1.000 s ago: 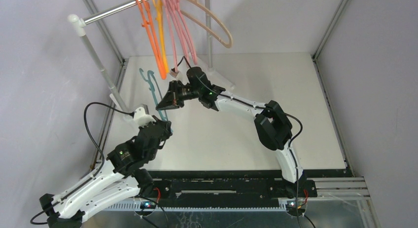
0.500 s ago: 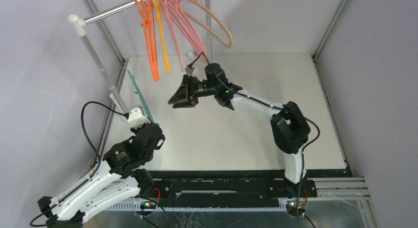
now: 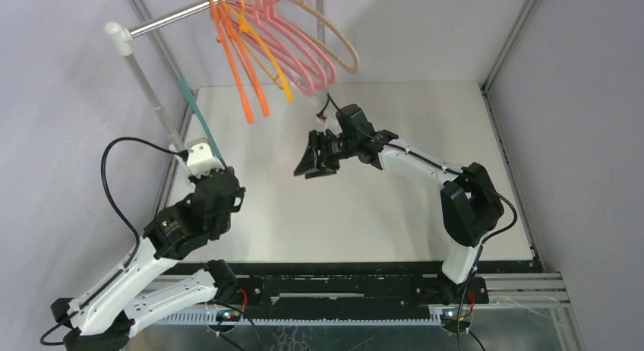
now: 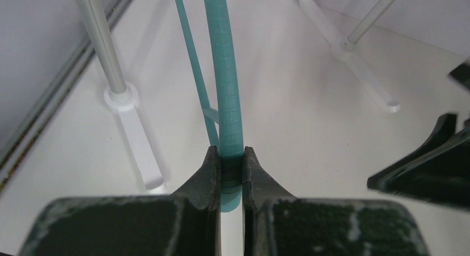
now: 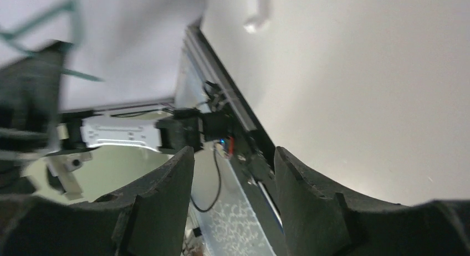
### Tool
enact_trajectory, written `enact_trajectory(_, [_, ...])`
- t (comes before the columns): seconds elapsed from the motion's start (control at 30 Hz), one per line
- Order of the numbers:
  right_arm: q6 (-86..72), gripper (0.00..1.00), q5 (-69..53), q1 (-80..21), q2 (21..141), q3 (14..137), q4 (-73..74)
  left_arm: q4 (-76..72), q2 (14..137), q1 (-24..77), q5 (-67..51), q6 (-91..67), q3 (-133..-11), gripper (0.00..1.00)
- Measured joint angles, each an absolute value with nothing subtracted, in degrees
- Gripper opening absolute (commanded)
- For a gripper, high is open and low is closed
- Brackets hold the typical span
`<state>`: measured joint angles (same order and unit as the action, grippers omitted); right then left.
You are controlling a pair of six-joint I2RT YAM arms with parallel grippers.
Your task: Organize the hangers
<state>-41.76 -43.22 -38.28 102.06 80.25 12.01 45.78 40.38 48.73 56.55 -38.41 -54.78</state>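
**A:** What has changed for us in this last second?

**B:** Our right tool (image 3: 313,162) has let go. A second ago it was shut beside the thin teal plastic hanger (image 3: 196,112) on the left. Now its jaws stand apart with nothing between them, and it has drawn back over the middle of the white counter (image 3: 395,214).

**A:** So only one side holds the hanger?

**B:** Yes. Our left tool (image 4: 227,156) is clamped on one bar and has raised it off the counter. It stands steeply beside the white left post (image 3: 142,77) of the silver metal rail (image 3: 171,18).

**A:** And the others?

**B:** The orange plastic hangers (image 3: 241,93), the pink plastic hangers (image 3: 304,56) and the beige plastic hanger (image 3: 352,62) hang on the rail at the far side. They are swung further right than a moment ago.

**A:** Then we judge the handover done. What remains is hooking the teal hanger onto the rail, though we cannot make out its hook from here.
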Motion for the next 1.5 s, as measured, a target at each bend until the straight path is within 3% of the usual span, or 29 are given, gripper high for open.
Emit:
enact_trajectory(0.23, [-33.5, 0.62, -38.5, -38.3, 102.1, 76.9, 21.6, 42.3, 43.7, 48.7, 58.6, -29.0, -61.5, 0.00])
enact_trajectory(0.7, [-28.6, 0.62, -35.2, -38.2, 102.1, 73.3, 25.3, 31.6, 48.7, 48.2, 59.4, -13.9, -68.4, 0.00])
enact_trajectory(1.33, [-26.1, 0.62, -33.6, -36.3, 102.0, 71.9, 28.1, 30.3, 59.5, 27.9, 40.2, -16.5, -76.7, 0.00])
enact_trajectory(1.4, [-25.8, 0.72, -33.0, -36.0, 101.8, 71.6, 28.3, 30.4, 60.4, 26.6, 38.6, -17.2, -76.7, 0.00])
enact_trajectory(1.43, [-25.6, 0.89, -32.4, -35.9, 101.6, 71.5, 28.7, 30.3, 60.9, 26.1, 37.9, -17.7, -76.6, 0.00])
enact_trajectory(1.47, [-25.5, 0.99, -31.8, -35.7, 101.4, 71.5, 29.1, 30.3, 61.2, 25.8, 37.2, -18.2, -76.6, 0.00])
enact_trajectory(1.5, [-24.9, 1.00, -30.9, -35.7, 101.0, 71.5, 29.5, 30.3, 61.5, 25.6, 36.8, -18.6, -76.6, 0.01])
